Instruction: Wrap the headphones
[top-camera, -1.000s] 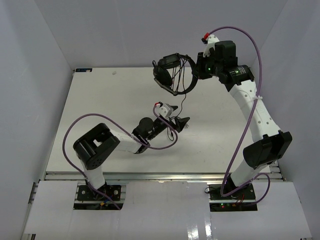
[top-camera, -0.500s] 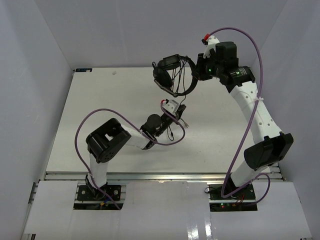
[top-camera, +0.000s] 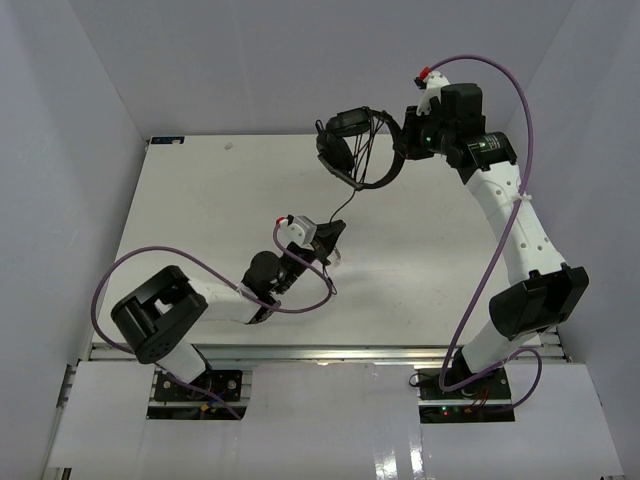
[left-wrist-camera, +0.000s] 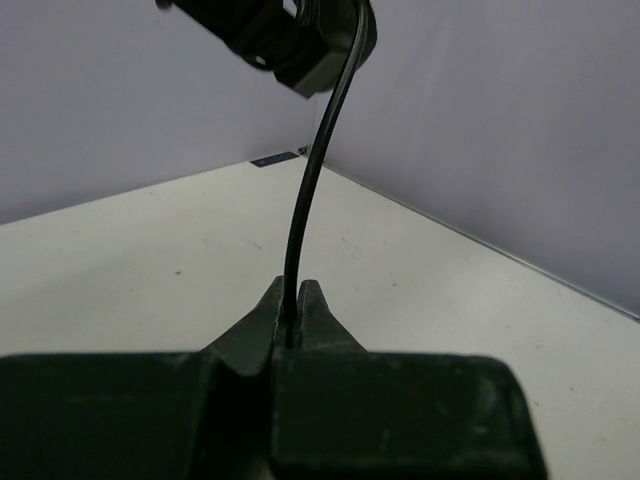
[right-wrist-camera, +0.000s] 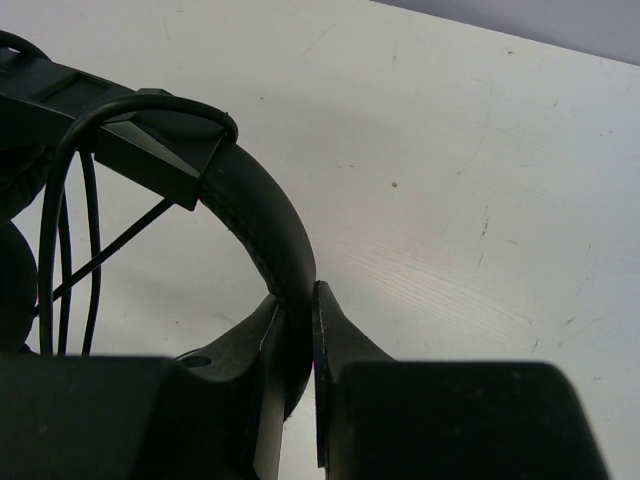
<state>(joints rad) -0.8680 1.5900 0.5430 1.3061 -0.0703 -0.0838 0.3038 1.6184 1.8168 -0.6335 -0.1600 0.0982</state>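
**Q:** Where are the black over-ear headphones (top-camera: 358, 152) with the thin curved band?
**A:** They are held in the air above the far edge of the white matt table (top-camera: 200, 210), right of centre, hanging from the right arm.

**Q:** What is the grip condition of the right gripper (right-wrist-camera: 297, 312)?
**A:** Its two dark, wedge-shaped fingers are clamped on the headband (right-wrist-camera: 262, 225), one on each face. The band is a smooth arc with a matt, faintly grained padded cover. Further along it meets a flat, angular black slider piece.

**Q:** How is the cord routed?
**A:** In the right wrist view the thin, round black cord (left-wrist-camera: 302, 200) lies in several strands across the arc of the headband, with one loop passing over the slider piece. A round earcup (right-wrist-camera: 12, 285) shows only as a dark mass at the left edge of that view. One strand drops from the headphones in a shallow curve to the left arm.

**Q:** What is the grip condition of the left gripper (left-wrist-camera: 297, 298)?
**A:** Its fingers are together, pinching the cord between their tapered tips. The cord rises from the tips, slightly bowed, to the headphones overhead. The gripper sits well up over the middle of the table, well apart from the right gripper.

**Q:** Where is the plug end?
**A:** It cannot be made out.

**Q:** What surrounds the work area?
**A:** The table surface is pale with fine scuffs and specks. Plain grey-white walls (top-camera: 250, 70) enclose it. Thick purple cables (top-camera: 478, 58) loop in wide arcs over both arms.
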